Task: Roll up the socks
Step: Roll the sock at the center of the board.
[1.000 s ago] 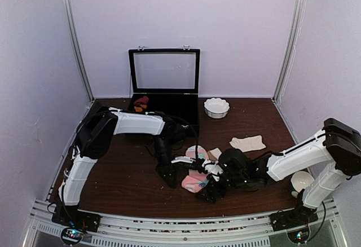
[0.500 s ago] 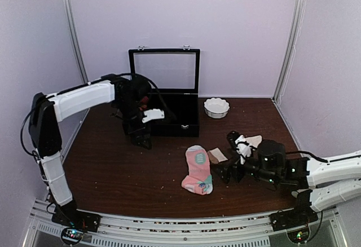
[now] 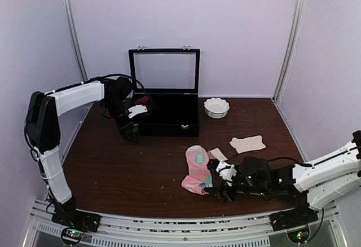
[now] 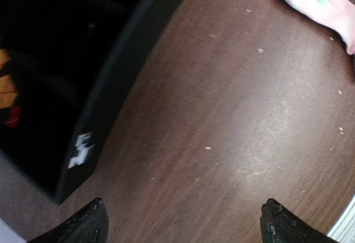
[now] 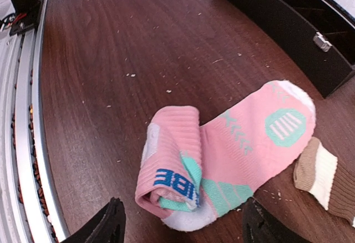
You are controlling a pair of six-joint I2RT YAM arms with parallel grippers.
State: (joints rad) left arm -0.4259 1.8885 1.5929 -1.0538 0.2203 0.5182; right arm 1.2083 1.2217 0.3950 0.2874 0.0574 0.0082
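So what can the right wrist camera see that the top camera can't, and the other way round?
Only the right wrist view shows the blue letters on the rolled end of the pink sock. Only the top view shows the white bowl, the cream sock, the left gripper near the black box, and the raised lid of that box. Both views show the pink sock, the black box and the brown table.
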